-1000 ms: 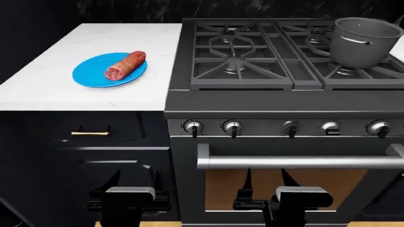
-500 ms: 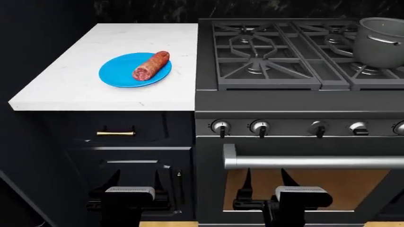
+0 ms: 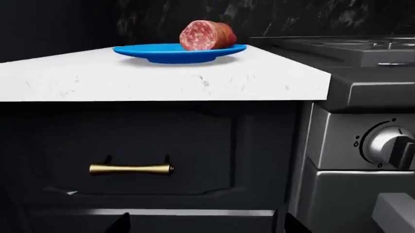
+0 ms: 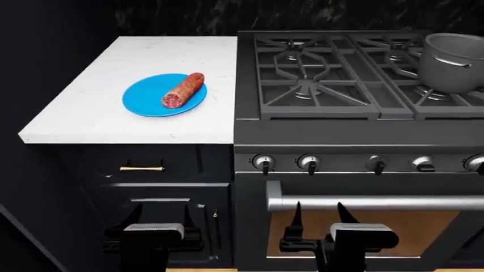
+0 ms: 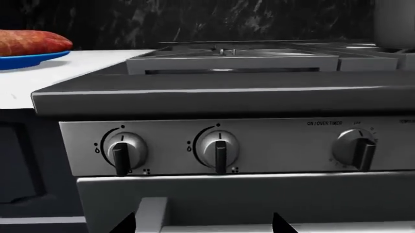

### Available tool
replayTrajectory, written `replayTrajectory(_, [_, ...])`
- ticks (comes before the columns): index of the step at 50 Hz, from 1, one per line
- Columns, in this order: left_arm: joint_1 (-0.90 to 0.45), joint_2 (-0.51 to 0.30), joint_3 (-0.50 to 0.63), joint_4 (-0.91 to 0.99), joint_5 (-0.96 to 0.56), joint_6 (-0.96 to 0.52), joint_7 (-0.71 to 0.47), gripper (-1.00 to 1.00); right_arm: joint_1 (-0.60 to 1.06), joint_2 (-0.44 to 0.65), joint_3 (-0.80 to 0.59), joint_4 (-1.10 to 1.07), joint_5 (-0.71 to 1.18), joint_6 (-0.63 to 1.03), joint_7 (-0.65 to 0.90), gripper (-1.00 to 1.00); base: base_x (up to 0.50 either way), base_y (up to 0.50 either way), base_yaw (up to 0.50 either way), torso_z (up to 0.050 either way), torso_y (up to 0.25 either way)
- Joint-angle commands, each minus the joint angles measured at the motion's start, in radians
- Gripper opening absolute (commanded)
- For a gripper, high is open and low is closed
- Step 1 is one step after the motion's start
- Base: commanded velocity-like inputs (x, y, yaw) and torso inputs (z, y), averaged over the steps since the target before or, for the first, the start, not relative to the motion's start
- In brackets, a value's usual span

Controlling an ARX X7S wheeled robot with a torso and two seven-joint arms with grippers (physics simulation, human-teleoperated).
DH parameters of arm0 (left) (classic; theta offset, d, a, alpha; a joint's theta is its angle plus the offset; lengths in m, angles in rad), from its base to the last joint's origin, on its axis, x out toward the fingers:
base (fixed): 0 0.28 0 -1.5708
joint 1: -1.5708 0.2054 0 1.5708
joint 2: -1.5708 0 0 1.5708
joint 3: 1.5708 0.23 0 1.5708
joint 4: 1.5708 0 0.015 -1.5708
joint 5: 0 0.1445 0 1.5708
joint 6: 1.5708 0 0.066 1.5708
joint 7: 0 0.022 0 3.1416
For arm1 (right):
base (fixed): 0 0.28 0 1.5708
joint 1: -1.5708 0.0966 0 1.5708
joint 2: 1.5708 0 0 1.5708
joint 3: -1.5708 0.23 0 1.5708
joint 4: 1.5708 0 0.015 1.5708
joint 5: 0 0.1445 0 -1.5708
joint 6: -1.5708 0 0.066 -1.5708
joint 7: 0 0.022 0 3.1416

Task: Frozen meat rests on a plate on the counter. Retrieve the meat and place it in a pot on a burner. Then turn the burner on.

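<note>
Sitting on the blue plate [image 4: 163, 95] is the meat [image 4: 183, 90], a reddish mottled log with its cut end turned toward the robot, and that plate lies on the white marble table [image 4: 90, 113] just beside the stove [image 4: 355, 127]. Both hands hang low, down in front of the cabinet and oven fronts, well below the table edge and well apart from the meat. The left hand [image 4: 162, 212] sits under the brass drawer pull [image 4: 141, 168], fingers spread apart and holding nothing; the meat is above it and farther back, almost straight ahead. The right hand [image 4: 320, 212] is before the oven door beneath the oven handle [image 4: 374, 202], fingers likewise parted and empty; the meat lies up and off to its left, past the stove's left edge.

From the left wrist camera the cut face of the meat [image 3: 204, 35] shows on the plate [image 3: 175, 52] above the table's front edge, with the drawer pull [image 3: 131, 168] below. The right wrist camera looks at the stove's knobs [image 5: 219, 148], with the meat [image 5: 32, 42] at the far edge of the picture, beyond the stove's corner.

The dark grey pot [image 4: 454, 62] stands on the grate of a burner [image 4: 438, 93] at the stove's right side, well apart from the plate. A nearer burner [image 4: 304, 86] sits bare on the stove's left half.
</note>
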Motion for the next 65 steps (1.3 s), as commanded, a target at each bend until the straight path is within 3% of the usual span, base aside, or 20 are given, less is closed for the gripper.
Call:
replayTrajectory(1, [-0.002,-0.004,0.005,-0.001,-0.005,-0.001,-0.011,1.00,0.002,0.006,-0.009,0.000,0.003,0.004,0.007,1.00,0.00,0.00,0.00,0.050,0.000])
replayTrajectory(23, [0.004,-0.012,0.019,0.005,-0.003,0.024,-0.028,1.00,-0.007,0.014,-0.020,-0.009,-0.002,-0.023,0.030,1.00,0.00,0.00,0.00,0.050,0.000])
replayTrajectory(26, [0.020,-0.023,0.003,0.135,-0.031,0.014,-0.036,1.00,-0.031,0.019,0.006,-0.155,0.047,0.013,0.051,1.00,0.00,0.00,0.00,0.000,0.000])
replayTrajectory(31, [-0.037,-0.106,-0.003,0.539,-0.104,-0.269,-0.055,1.00,-0.053,0.107,0.035,-0.543,0.164,0.239,0.086,1.00,0.00,0.00,0.00,0.000,0.000])
replayTrajectory(37, [-0.309,-0.193,-0.067,0.838,-0.368,-0.765,-0.091,1.00,0.085,0.225,0.140,-0.854,0.396,0.589,0.183,1.00,0.00,0.00,0.00,0.000,0.000])
replayTrajectory(42, [-0.625,-0.188,-0.188,0.887,-0.683,-1.156,-0.161,1.00,0.322,0.296,0.247,-0.960,0.761,0.894,0.351,1.00,0.00,0.00,0.00,0.000,0.000])
replayTrajectory(46, [-0.795,-0.170,-0.266,0.852,-0.881,-1.355,-0.220,1.00,0.462,0.320,0.255,-0.961,0.990,1.022,0.478,1.00,0.00,0.00,0.00,0.000,0.000])
replayTrajectory(53, [-0.887,-0.174,-0.297,0.830,-0.999,-1.458,-0.271,1.00,0.638,0.382,0.266,-0.914,1.180,1.104,0.623,1.00,0.00,0.00,0.00,0.000,0.000])
replayTrajectory(65, [-0.799,-0.205,-0.246,0.844,-0.915,-1.346,-0.219,1.00,0.586,0.389,0.257,-0.911,1.114,1.088,0.582,1.00,0.00,0.00,0.00,0.000,0.000])
